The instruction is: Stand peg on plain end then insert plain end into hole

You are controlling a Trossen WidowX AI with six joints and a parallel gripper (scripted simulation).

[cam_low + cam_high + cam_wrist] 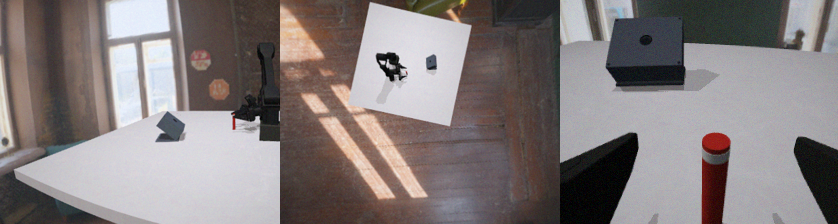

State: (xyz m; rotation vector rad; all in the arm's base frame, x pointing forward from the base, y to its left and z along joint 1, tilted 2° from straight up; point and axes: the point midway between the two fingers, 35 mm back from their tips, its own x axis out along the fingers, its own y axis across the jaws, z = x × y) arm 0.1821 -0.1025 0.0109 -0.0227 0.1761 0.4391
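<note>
From the top, the counter [416, 102] is a pale square turned slightly askew. The black arm [388, 64] [267, 75] stands toward its left edge, and the sloped panel [431, 62] [171, 125] [646, 42] sits nearer the right edge, well apart from the jaws [406, 72] [234, 115]. A speck of red shows between the fingertips.

From the exterior, the peg [234, 123] [715, 180] stands upright on the counter near the arm, its top at the level of the jaws. The panel leans over its flat foot, the hole [175, 120] [646, 40] in its upper face.

From the wrist, the jaws are spread wide, one finger on each side of the peg and neither touching it. The white band [716, 158] is just below its red top. The panel is beyond, to the left, its hole unfilled.
</note>
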